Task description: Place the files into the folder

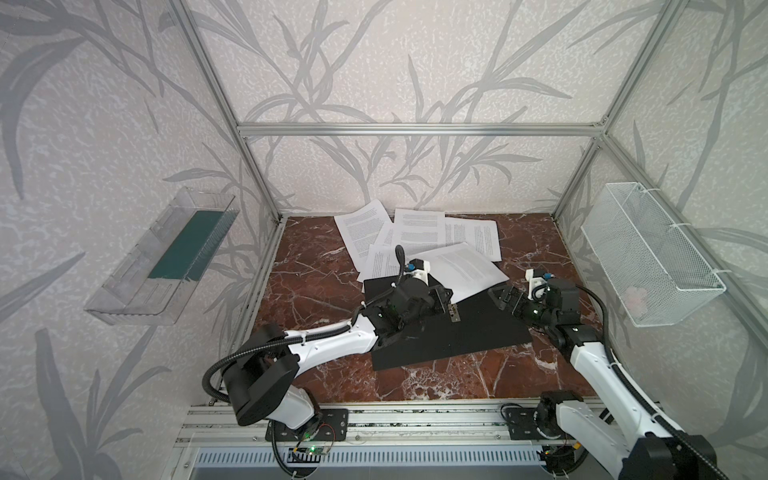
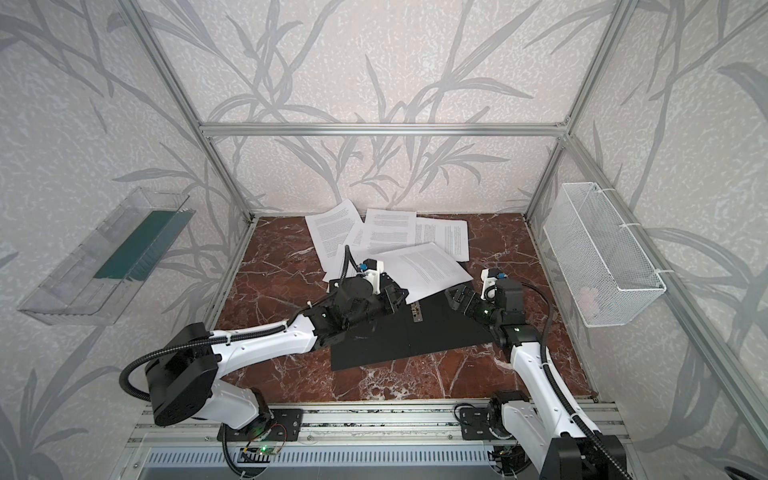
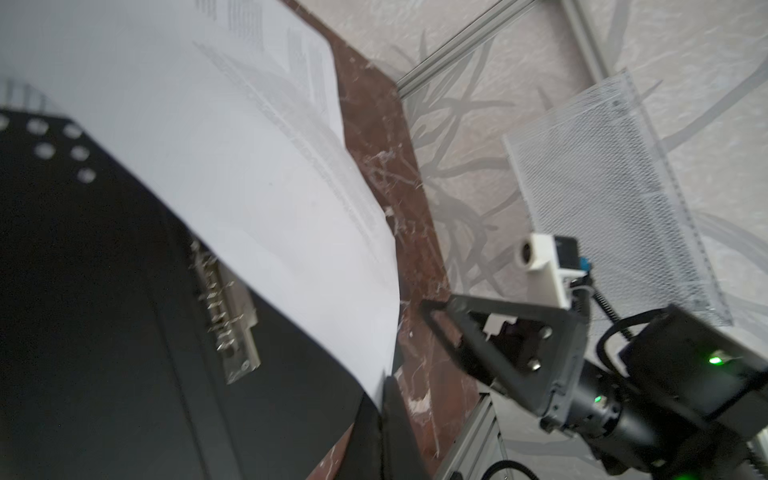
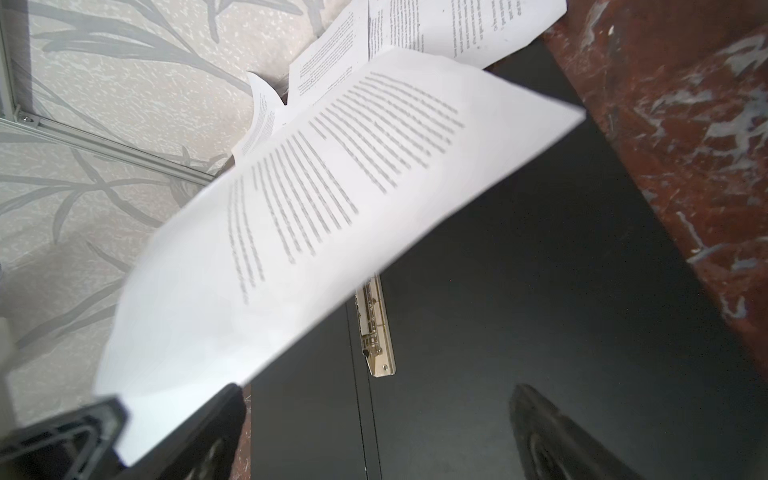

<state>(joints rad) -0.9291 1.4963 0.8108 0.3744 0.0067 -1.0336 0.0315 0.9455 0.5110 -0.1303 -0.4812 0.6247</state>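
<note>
— Where is our paper now?
— Our left hand (image 3: 379, 395) is pinched shut on one corner of a sheet (image 1: 461, 268), in the middle of a top view. The sheet hangs over the open folder (image 1: 457, 336).
— And our right hand (image 1: 502, 298)?
— Its fingers are apart and hold nothing. It sits just right of the sheet.
— What could go wrong?
— We think the floppy sheet could slip out, or catch on the metal clip (image 1: 454, 312) and crumple. The other files (image 1: 419, 232) lie higher in the frame, on the table (image 1: 316, 266).
</note>
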